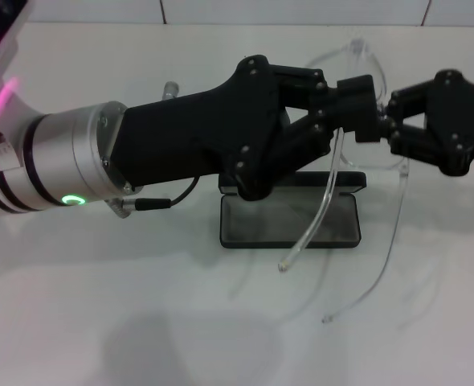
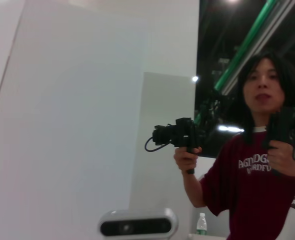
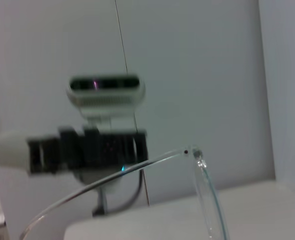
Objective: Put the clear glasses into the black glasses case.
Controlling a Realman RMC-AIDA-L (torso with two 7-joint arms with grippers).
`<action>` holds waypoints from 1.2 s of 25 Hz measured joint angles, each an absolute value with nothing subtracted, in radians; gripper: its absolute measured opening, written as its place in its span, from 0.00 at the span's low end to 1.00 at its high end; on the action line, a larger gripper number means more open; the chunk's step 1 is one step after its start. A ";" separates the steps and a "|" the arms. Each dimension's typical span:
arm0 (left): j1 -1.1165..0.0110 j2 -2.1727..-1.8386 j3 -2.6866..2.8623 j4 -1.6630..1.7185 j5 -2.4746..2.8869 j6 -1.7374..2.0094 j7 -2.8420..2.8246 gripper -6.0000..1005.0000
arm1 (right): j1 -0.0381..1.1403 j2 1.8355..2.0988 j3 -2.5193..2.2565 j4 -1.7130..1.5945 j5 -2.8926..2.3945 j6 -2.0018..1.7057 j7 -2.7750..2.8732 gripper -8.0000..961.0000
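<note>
Clear glasses (image 1: 364, 121) held mid-air above open black glasses case (image 1: 290, 221) on bench (image 1: 100, 322), both end effectors, left (image 1: 345, 100) and right (image 1: 390, 125), clamped on frame. Risk: unfolded arms snag case rim, or opposing pulls flex frame.

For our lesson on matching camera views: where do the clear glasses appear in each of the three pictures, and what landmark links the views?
Head view: the clear glasses hang between the left gripper and right gripper, above the open black glasses case.
Left wrist view: not in it.
Right wrist view: one arm and hinge cross the lower middle.
Shared landmark: the glasses' thin clear arms, in head and right wrist views.
</note>
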State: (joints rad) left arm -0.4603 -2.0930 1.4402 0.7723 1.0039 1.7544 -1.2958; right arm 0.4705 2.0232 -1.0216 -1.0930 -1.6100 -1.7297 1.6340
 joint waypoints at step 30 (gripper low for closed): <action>-0.511 -2.094 1.437 0.621 0.950 1.708 -1.197 0.09 | 0.472 2.023 -1.048 -1.090 -1.539 -1.721 1.616 0.14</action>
State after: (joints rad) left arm -0.5109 -2.0941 1.4374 0.6207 0.9495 1.7078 -1.1969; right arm 0.4724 2.0233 -1.0477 -1.0897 -1.5385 -1.7214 1.6155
